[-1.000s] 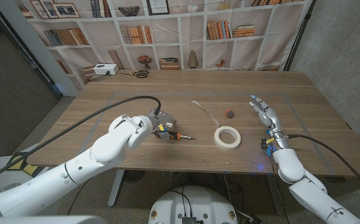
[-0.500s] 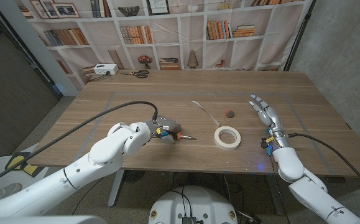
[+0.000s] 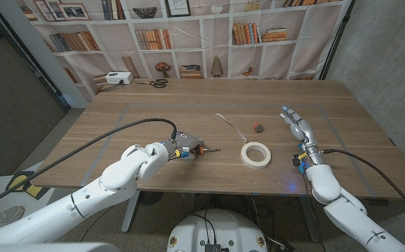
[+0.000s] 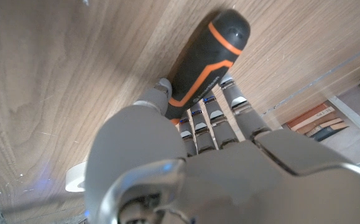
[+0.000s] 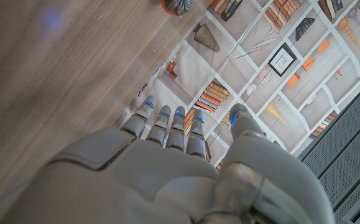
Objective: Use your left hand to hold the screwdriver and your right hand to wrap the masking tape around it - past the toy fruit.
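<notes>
My left robot hand [image 3: 182, 145] is closing on the screwdriver's black-and-orange handle [image 4: 203, 61], not yet gripping it, shaft pointing toward 3 o'clock just above the surface [image 3: 153, 105]. The masking tape roll [image 3: 256, 153] lies flat at 3 o'clock from the screwdriver tip, near it but apart. The toy fruit [image 3: 258, 127] sits at 12 o'clock from the roll. My right robot hand [image 3: 299, 128] holds nothing, fingers [image 5: 167, 127] spread, at 2 o'clock from the roll. A loose tape strip [image 3: 231, 124] lies at 11 o'clock from the roll.
</notes>
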You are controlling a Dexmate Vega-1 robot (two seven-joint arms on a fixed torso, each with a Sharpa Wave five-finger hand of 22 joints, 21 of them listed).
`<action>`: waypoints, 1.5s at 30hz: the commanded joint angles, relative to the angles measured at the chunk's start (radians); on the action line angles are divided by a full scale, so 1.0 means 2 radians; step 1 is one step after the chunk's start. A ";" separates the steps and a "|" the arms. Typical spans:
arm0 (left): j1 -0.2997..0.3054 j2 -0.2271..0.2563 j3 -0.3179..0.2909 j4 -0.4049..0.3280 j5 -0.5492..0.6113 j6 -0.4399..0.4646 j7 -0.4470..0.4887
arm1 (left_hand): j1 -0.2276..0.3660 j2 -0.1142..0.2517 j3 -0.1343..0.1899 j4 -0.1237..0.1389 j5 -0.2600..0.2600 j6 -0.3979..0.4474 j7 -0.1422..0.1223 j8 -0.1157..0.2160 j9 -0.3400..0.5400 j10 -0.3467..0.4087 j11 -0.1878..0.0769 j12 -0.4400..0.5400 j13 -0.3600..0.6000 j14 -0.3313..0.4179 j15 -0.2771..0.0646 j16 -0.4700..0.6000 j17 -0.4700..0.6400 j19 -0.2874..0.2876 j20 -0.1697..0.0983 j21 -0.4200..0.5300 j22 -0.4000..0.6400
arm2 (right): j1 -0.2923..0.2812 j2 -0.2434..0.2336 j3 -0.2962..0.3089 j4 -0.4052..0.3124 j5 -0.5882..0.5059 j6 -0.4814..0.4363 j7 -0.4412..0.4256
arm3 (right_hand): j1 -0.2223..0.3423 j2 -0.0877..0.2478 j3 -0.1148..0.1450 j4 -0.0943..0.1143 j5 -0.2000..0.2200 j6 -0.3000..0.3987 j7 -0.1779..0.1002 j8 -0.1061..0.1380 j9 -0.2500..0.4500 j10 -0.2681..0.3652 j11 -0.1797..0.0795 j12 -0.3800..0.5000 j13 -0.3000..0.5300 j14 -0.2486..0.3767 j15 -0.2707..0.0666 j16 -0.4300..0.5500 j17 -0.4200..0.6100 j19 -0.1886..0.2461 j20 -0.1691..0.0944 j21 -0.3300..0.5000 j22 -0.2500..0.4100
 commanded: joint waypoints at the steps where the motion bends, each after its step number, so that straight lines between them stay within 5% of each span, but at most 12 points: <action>1: 0.005 -0.009 0.013 0.036 0.001 0.012 0.026 | 0.029 0.007 0.015 0.000 0.002 0.018 0.006 0.007 0.002 0.021 0.003 0.009 0.004 0.021 -0.053 0.003 -0.002 0.021 -0.017 0.014 0.002 | 0.002 -0.001 -0.002 -0.009 -0.008 -0.019 -0.007 | -0.002 0.001 -0.001 0.002 -0.001 0.005 -0.002 0.004 0.002 0.003 0.000 0.002 0.000 0.005 -0.001 0.003 0.003 0.006 0.002 0.004 0.003; 7: 0.021 -0.018 0.006 0.058 -0.023 0.016 0.092 | 0.114 0.030 0.067 0.010 0.003 0.130 0.009 0.045 0.008 0.108 0.007 0.033 0.017 0.121 -0.070 0.024 0.006 0.066 -0.045 0.077 0.008 | 0.000 -0.003 -0.002 -0.018 -0.013 -0.035 -0.011 | -0.003 0.002 -0.002 0.002 -0.001 0.007 -0.002 0.004 0.002 0.004 0.000 0.002 0.000 0.006 -0.002 0.003 0.003 0.006 0.003 0.004 0.003; 9: 0.027 -0.021 0.003 0.064 -0.029 0.018 0.120 | 0.114 0.031 0.070 0.017 0.000 0.154 0.012 0.054 0.010 0.129 0.010 0.038 0.021 0.145 -0.072 0.032 0.010 0.074 -0.048 0.092 0.008 | 0.000 -0.003 -0.002 -0.021 -0.013 -0.041 -0.013 | -0.003 0.002 -0.002 0.002 -0.001 0.008 -0.002 0.004 0.002 0.004 0.000 0.002 0.000 0.007 -0.002 0.003 0.003 0.006 0.003 0.004 0.003; 13: 0.039 -0.032 -0.007 0.086 -0.062 0.009 0.200 | 0.091 0.035 0.074 0.051 0.003 0.196 0.029 0.070 0.023 0.176 0.019 0.058 0.038 0.215 -0.063 0.059 0.030 0.092 -0.052 0.137 0.014 | 0.000 -0.004 -0.003 -0.026 -0.020 -0.048 -0.016 | -0.003 0.002 -0.002 0.002 -0.001 0.008 -0.001 0.004 0.002 0.005 0.000 0.002 0.000 0.007 -0.002 0.003 0.003 0.006 0.003 0.004 0.003; 17: 0.044 -0.049 -0.012 0.113 -0.088 -0.009 0.286 | 0.090 0.034 0.070 0.061 0.010 0.205 0.040 0.072 0.044 0.187 0.018 0.094 0.078 0.308 -0.071 0.117 0.092 0.127 -0.068 0.204 0.041 | 0.000 -0.003 -0.004 -0.030 -0.021 -0.056 -0.019 | -0.003 0.002 -0.002 0.002 -0.001 0.008 -0.001 0.004 0.002 0.005 -0.001 0.002 0.000 0.007 -0.003 0.003 0.003 0.007 0.003 0.004 0.003; 21: 0.042 -0.066 -0.011 0.138 -0.096 -0.030 0.376 | 0.076 0.028 0.069 0.074 0.022 0.212 0.016 0.074 0.076 0.188 -0.012 0.122 0.135 0.387 -0.079 0.191 0.185 0.165 -0.082 0.308 0.119 | 0.001 -0.003 -0.005 -0.034 -0.026 -0.060 -0.021 | -0.003 0.002 -0.002 0.002 -0.001 0.009 0.000 0.004 0.002 0.006 -0.001 0.002 0.000 0.007 -0.002 0.002 0.003 0.007 0.002 0.004 0.003; 23: 0.034 -0.070 -0.017 0.147 -0.122 -0.055 0.399 | 0.070 0.026 0.075 0.081 0.027 0.210 0.010 0.075 0.087 0.193 -0.008 0.128 0.150 0.404 -0.080 0.207 0.207 0.171 -0.082 0.333 0.142 | 0.001 -0.004 -0.005 -0.037 -0.027 -0.063 -0.022 | -0.003 0.002 -0.002 0.002 -0.001 0.011 0.000 0.004 0.002 0.006 -0.001 0.002 0.000 0.006 -0.003 0.002 0.003 0.007 0.002 0.004 0.003; 34: -0.014 -0.049 -0.026 0.123 -0.175 -0.069 0.330 | 0.055 0.006 0.094 0.072 0.038 0.240 0.016 0.089 0.119 0.210 -0.009 0.147 0.207 0.415 -0.078 0.264 0.306 0.156 -0.081 0.402 0.213 | -0.009 -0.009 -0.002 -0.065 -0.046 -0.086 -0.032 | 0.004 0.007 0.003 -0.002 0.001 0.013 0.001 0.004 0.002 0.010 -0.003 0.002 0.000 0.009 -0.007 0.002 0.001 0.009 -0.001 0.004 0.003; 42: -0.058 -0.045 -0.026 0.127 -0.201 -0.090 0.286 | 0.040 -0.004 0.111 0.078 0.055 0.247 0.001 0.095 0.137 0.214 -0.018 0.137 0.216 0.417 -0.077 0.291 0.359 0.146 -0.080 0.450 0.271 | -0.034 -0.015 0.007 -0.100 -0.062 -0.113 -0.041 | 0.013 0.013 0.007 -0.005 0.004 0.025 0.002 0.007 0.002 0.024 -0.006 0.005 0.000 0.021 -0.012 0.005 0.001 0.016 -0.007 0.007 0.003; 45: -0.083 -0.044 -0.022 0.136 -0.219 -0.107 0.253 | 0.034 -0.007 0.116 0.082 0.060 0.251 -0.003 0.097 0.141 0.209 -0.018 0.132 0.219 0.414 -0.076 0.296 0.372 0.141 -0.080 0.458 0.282 | -0.049 -0.015 0.013 -0.124 -0.077 -0.139 -0.052 | 0.014 0.018 0.008 -0.002 0.004 0.031 0.006 0.007 0.002 0.044 -0.002 0.011 0.001 0.055 -0.016 0.021 0.007 0.040 -0.007 0.015 0.005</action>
